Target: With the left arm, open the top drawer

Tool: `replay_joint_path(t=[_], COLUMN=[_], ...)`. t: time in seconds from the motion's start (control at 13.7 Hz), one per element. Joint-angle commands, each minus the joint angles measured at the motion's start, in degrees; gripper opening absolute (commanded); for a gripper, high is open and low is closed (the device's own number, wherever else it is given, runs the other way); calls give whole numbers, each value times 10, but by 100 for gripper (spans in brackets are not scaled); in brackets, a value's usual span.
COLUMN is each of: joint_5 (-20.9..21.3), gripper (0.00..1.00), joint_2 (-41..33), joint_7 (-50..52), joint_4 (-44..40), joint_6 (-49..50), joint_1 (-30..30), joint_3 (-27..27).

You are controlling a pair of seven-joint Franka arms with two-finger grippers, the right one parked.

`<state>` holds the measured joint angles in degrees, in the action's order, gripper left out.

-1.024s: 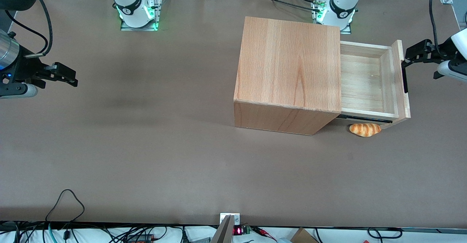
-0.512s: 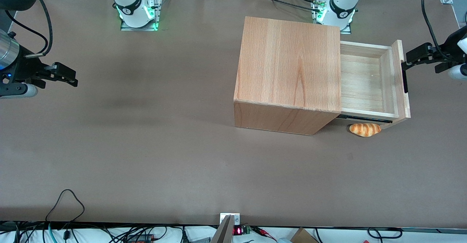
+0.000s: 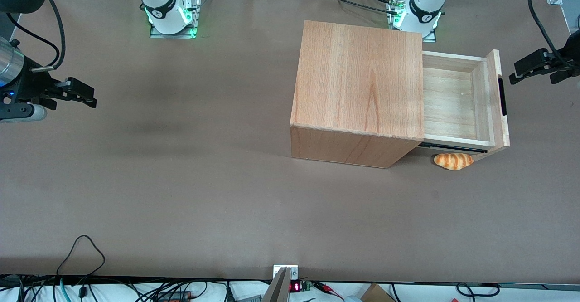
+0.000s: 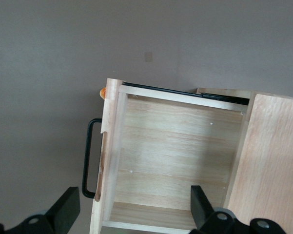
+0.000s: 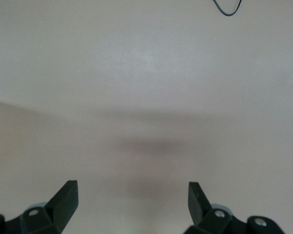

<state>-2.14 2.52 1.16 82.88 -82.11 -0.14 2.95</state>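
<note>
The top drawer (image 3: 448, 102) stands pulled well out of the wooden cabinet (image 3: 362, 80), its pale plank inside bare. Its slim black bar handle (image 3: 502, 96) is free on the front panel. My left arm's gripper (image 3: 514, 73) is open and holds nothing. It hangs in front of the drawer, a short gap off the handle, toward the working arm's end of the table. The left wrist view looks down into the drawer (image 4: 175, 151) past the handle (image 4: 87, 161), with the gripper (image 4: 132, 204) spread wide above the front panel and both black fingertips (image 4: 66, 207) showing.
A small bread roll (image 3: 453, 161) lies on the table beside the cabinet, under the open drawer's black side rail (image 3: 453, 147) and nearer the front camera. Only its orange tip (image 4: 102, 92) shows from the wrist. Both arm bases stand on the table's edge farthest from the front camera.
My gripper has let go of the handle and drawn back from the drawer front toward the working arm's end of the table. The drawer has stayed where it was.
</note>
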Motion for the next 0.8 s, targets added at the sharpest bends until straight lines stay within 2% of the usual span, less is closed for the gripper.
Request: replay_joint_path(t=[0.0, 0.73], joint_5=[22, 22], gripper=[100, 100], joint_2=[-3, -2], joint_7=[10, -1], joint_4=[-6, -12], joint_6=[6, 12], joint_1=[-6, -6], joint_3=[0, -4])
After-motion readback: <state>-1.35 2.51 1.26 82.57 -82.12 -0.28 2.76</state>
